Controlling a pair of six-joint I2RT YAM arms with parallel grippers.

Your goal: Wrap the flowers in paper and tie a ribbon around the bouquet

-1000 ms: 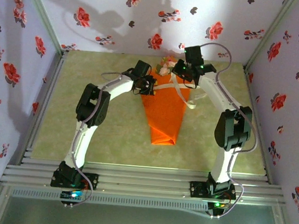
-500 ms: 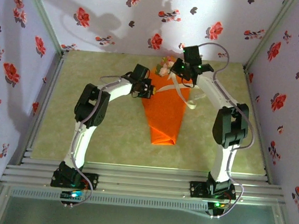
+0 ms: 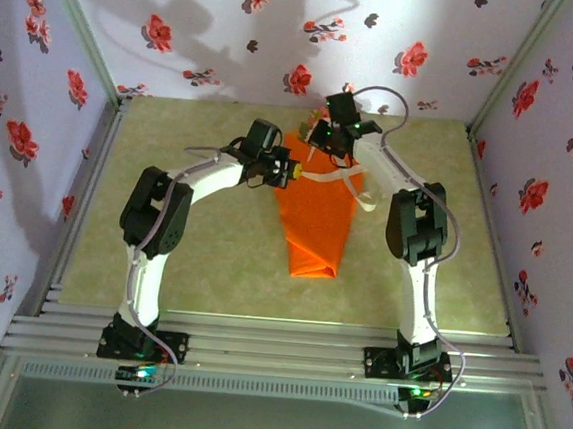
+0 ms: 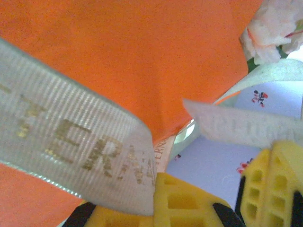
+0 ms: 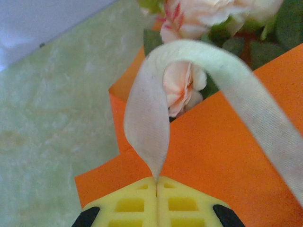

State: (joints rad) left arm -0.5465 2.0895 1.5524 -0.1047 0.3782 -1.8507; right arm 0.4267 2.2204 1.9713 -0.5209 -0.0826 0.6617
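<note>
The bouquet lies in the middle of the table, an orange paper cone with its tip toward me. The pink and cream flowers sit at its far, wide end, and a pink bloom shows close up. The cream ribbon crosses the cone near the blooms. My left gripper is shut on the ribbon at the cone's left edge. My right gripper is shut on another stretch of ribbon, which loops up over the pink bloom. Its yellow finger shows close by in the left wrist view.
A loose ribbon tail hangs off the cone's right side. The pale green table is walled by flower-print panels on three sides. Aluminium rails run along the near edge by the arm bases.
My left gripper has shut on the ribbon. My right gripper has moved left and has come in over the blooms, drawing the ribbon across the cone.
</note>
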